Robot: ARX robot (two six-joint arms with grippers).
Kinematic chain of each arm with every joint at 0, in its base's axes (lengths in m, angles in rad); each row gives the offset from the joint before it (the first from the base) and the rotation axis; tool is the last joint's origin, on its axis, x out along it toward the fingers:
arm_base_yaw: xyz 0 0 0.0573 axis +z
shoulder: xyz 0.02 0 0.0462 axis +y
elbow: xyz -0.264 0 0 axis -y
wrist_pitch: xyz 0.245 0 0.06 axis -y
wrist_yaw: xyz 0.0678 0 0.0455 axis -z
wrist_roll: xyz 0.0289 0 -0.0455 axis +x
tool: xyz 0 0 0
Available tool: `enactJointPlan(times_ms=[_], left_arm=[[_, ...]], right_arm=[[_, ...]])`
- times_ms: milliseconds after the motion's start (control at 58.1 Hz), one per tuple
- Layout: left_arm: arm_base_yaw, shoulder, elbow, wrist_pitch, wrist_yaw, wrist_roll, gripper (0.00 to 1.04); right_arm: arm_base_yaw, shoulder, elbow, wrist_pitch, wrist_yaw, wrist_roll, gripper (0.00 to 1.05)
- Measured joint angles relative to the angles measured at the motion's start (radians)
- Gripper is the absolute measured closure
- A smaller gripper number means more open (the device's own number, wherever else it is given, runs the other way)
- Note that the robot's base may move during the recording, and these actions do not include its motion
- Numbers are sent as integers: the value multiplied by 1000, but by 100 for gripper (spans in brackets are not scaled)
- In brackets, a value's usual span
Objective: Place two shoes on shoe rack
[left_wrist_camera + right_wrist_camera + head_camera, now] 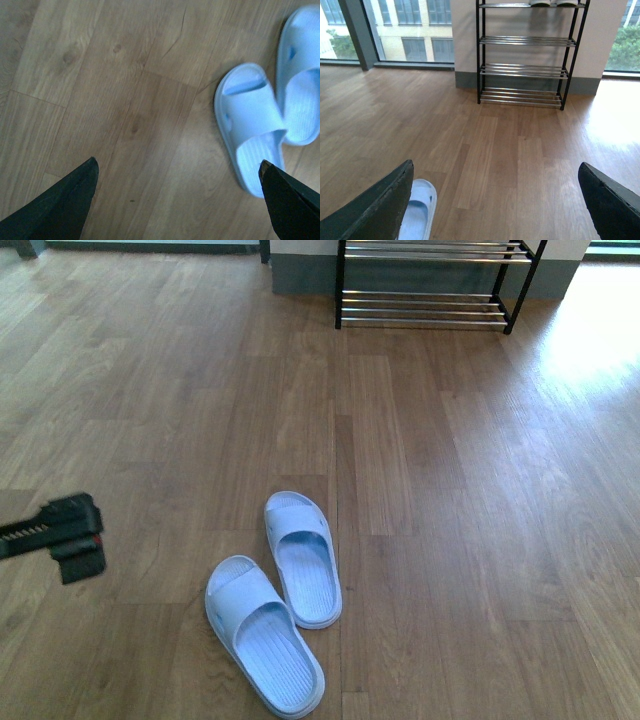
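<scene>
Left wrist view: the left gripper [177,162] is seen with its two black, wedge-shaped fingers spread wide apart and nothing held between them, above matte wood-grain floor planks [125,90]. Near one finger, two pale blue moulded sandals [252,130] with ribbed footbeds and broad open-toe straps are laid side by side, touching.

Right wrist view: the right gripper [495,164] is likewise held wide open and empty, and the rounded end of one sandal is shown beside one finger. Well beyond it, the shoe rack [525,71] is set against a pale wall [465,40]. It is a black metal frame with tiers of thin shiny bars. On its top tier, two shoes [540,2] are cut off by the picture's edge, so only their pale soles can be made out.
</scene>
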Motion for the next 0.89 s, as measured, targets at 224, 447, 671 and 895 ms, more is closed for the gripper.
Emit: enactJointPlan(times_ms=[224,447,671,895], left_arm=[[-61,287,197,9,69,12,9],[-93,480,318,20,149,-6,9],[-120,615,479,-60,245,18,9],[-121,711,610,-151,228,90,9]], right_arm=[[0,0,0,0,0,0,9],[0,0,0,0,0,0,9],[0,0,0,0,0,0,9],[0,0,0,0,0,0,9]])
